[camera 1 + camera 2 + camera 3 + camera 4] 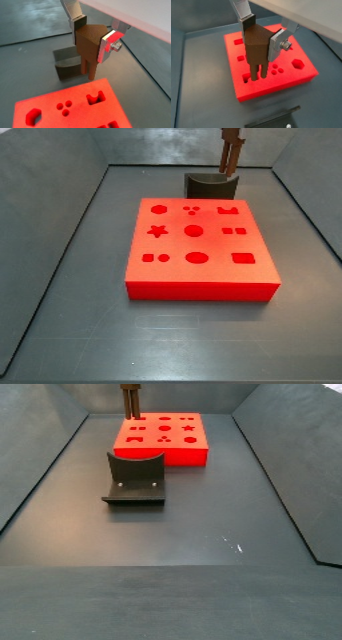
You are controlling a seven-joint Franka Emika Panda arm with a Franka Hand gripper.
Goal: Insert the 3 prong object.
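My gripper (92,37) is shut on the 3 prong object (87,50), a brown narrow peg with thin prongs (89,70) pointing down. It shows in both wrist views (256,50). The peg hangs in the air, touching nothing below. In a side view it (230,148) is above the dark grey curved holder (210,180), behind the red board (201,243). In a side view (130,399) it hangs at the far end. The board has a group of three small round holes (276,70). The gripper itself is cut off by the frame edge in both side views.
The red board (163,439) carries several shaped holes. The dark grey holder (135,479) stands on the grey floor beside the board. Sloping grey walls (54,218) close in the floor on the sides.
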